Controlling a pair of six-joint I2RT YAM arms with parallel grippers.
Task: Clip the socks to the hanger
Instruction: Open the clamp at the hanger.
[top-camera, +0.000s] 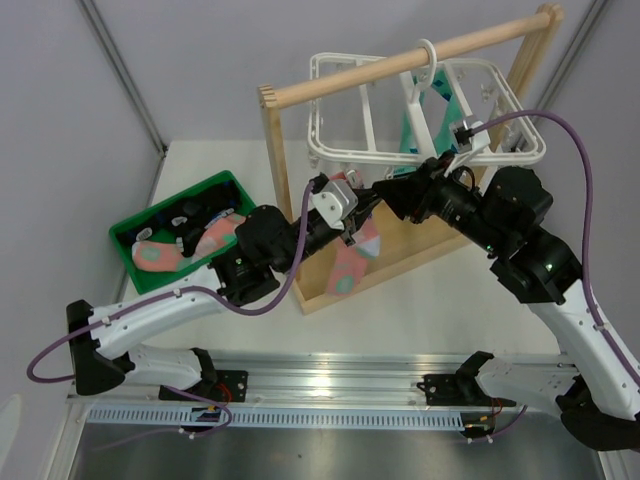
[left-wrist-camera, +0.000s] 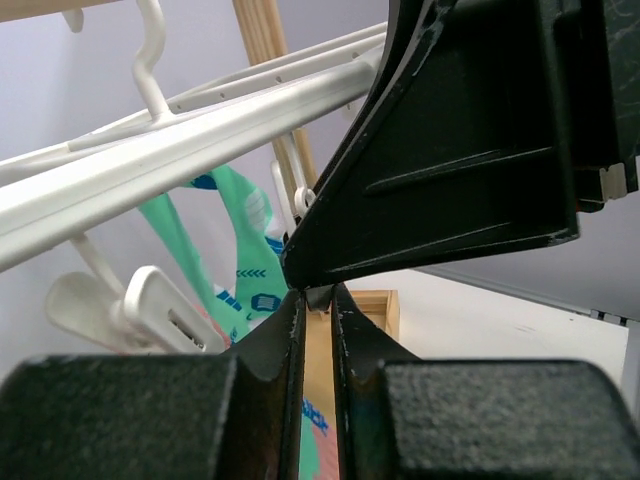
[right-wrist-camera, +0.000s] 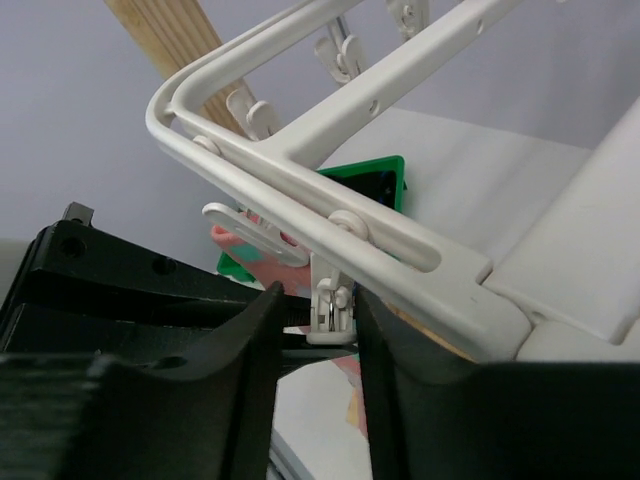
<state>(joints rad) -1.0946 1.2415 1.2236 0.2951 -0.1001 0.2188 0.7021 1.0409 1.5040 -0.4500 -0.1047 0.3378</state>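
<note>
Top external view: white table (top-camera: 440, 310) against plain grey walls (top-camera: 60, 120), aluminium rail (top-camera: 330, 385) across the near edge at the arm bases. Light wooden rack (top-camera: 400, 62) standing right of centre, round rod on top, open box frame at its foot.

Locate the green bin (top-camera: 165, 205) at the left of the table, just beside the rack foot. Contents: one loose pink sock (top-camera: 205, 238) with a teal toe, lying flat, and black socks (top-camera: 190, 212) with white marks behind it, toward the far wall of the bin. Near corner of the bin covered by the left arm.

Find the hanger (top-camera: 350, 153) hooked over the rod, grid frame roughly level, small clips dangling from its edge. Teal-green sock (top-camera: 415, 125) hanging under the far side.

Find the salmon-pink sock (top-camera: 350, 262) hanging toe-down below the near edge of the hanger, in front of the rack foot, upper end at the tips of the left gripper (top-camera: 350, 228). Not possible to tell whether clipped.

Left wrist view: fingers (left-wrist-camera: 280, 350) drawn almost together, only a thin slit between, tips close against the black body of the other arm's gripper. Cannot tell whether anything is pinched at the tips.

Right wrist view: right gripper (right-wrist-camera: 320, 300) partly open, one finger on each side of a white clip (right-wrist-camera: 330, 305) under the hanger's corner rail. Clip close against one finger, small gap on the other side. Cannot tell whether squeezed.
</note>
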